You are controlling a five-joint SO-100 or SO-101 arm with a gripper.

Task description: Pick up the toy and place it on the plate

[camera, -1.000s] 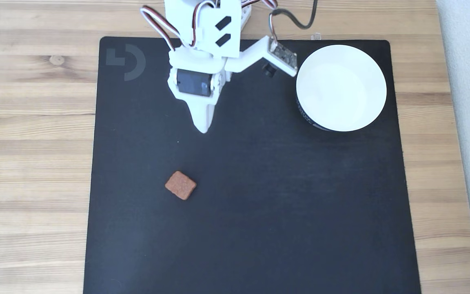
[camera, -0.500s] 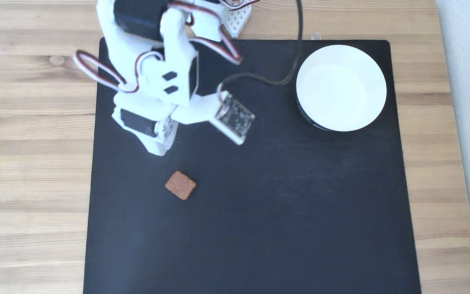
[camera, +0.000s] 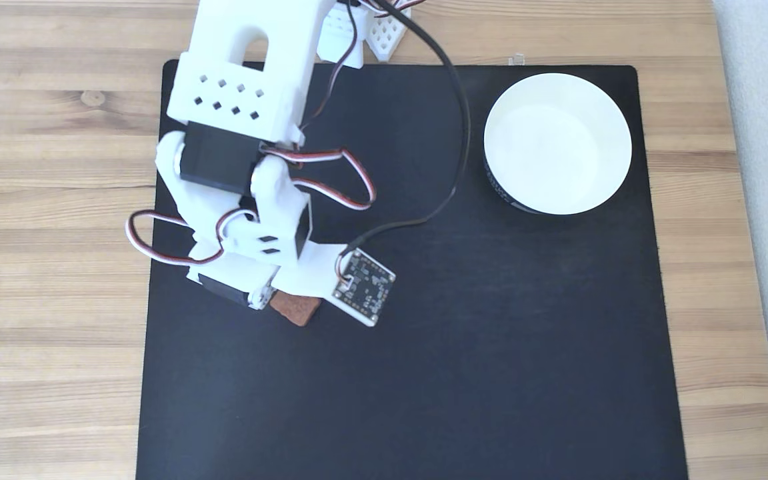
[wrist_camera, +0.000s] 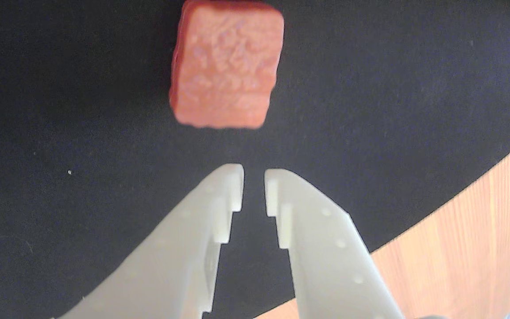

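The toy (wrist_camera: pixel 227 66) is lying flat on the black mat (wrist_camera: pixel 60 110), just ahead of the gripper (wrist_camera: pixel 253 177) in the wrist view, apart from both fingertips. The gripper is holding nothing; its two white fingers are sitting nearly together, with only a narrow slit between the tips, a gap that looks narrower than the toy. In the fixed view the arm (camera: pixel 244 133) is reaching down over the left part of the mat (camera: pixel 424 373), and the toy (camera: pixel 297 310) is peeking out from under the wrist, partly covered by it, nearer the mat's left edge than its right. The small circuit board (camera: pixel 364 287) on the wrist bracket is hanging just beside the toy.

Farther off, the plate (camera: pixel 557 143) is sitting near the mat's far right corner, well apart from the toy, with nothing in it. The wooden bench (camera: pixel 51 200) is showing around the mat.

The step in hand looks like the approach for the pick. The next move probably calls for spreading the fingers wider than the toy, then easing forward and down so one finger passes each side of it before closing.
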